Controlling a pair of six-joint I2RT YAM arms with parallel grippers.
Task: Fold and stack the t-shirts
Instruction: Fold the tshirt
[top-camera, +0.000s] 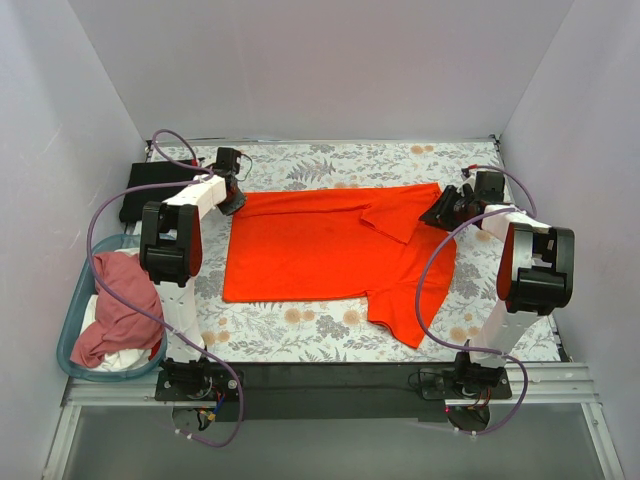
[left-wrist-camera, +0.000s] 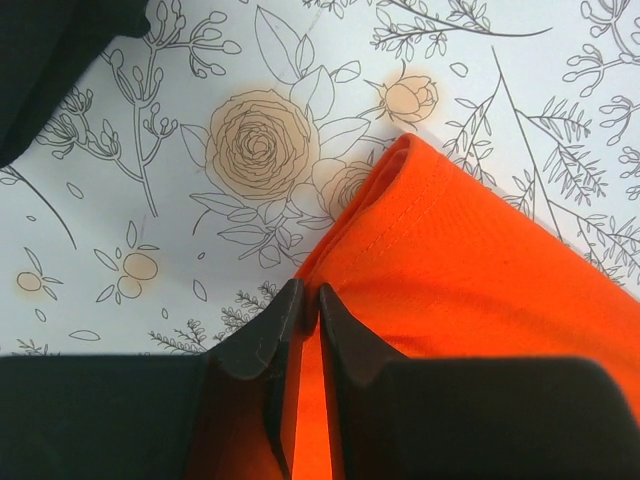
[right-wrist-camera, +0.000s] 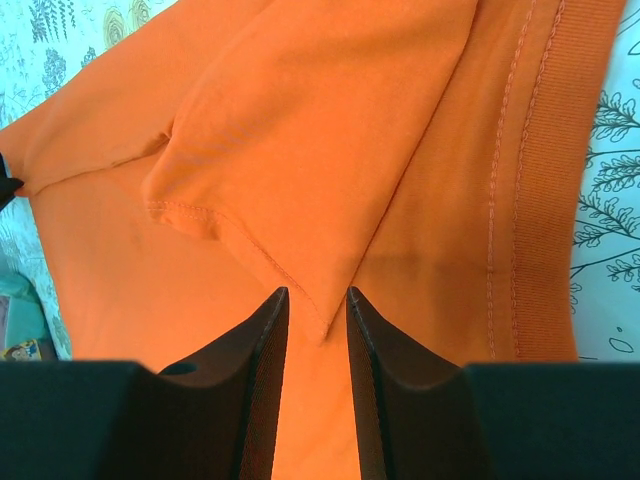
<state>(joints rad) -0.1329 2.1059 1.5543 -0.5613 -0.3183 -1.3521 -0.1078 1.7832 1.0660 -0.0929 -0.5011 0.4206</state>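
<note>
Orange cloth shows as a thin strip between the two fingers of the left gripper (left-wrist-camera: 305, 300). They are pressed almost together and pinch the edge of the orange shirt (top-camera: 320, 250). The right gripper (right-wrist-camera: 317, 300) has its fingers a little apart. The tip of the folded-in sleeve (right-wrist-camera: 300, 150) sits in the gap, and they do not seem to squeeze it.

The left pinch is right at the edge, so the cloth may slip out if the arm lifts. The right gripper may grab only the sleeve and miss the layer under it, and then the fold would come out crooked.

The shirt lies flat in the middle of the top view, on the flowery table (top-camera: 300, 335). The left gripper is at its upper left corner and the right gripper at its upper right. A black shirt (top-camera: 150, 190) lies at the upper left. A pink shirt (top-camera: 120, 300) is in the basket (top-camera: 70, 325) at the lower left.
</note>
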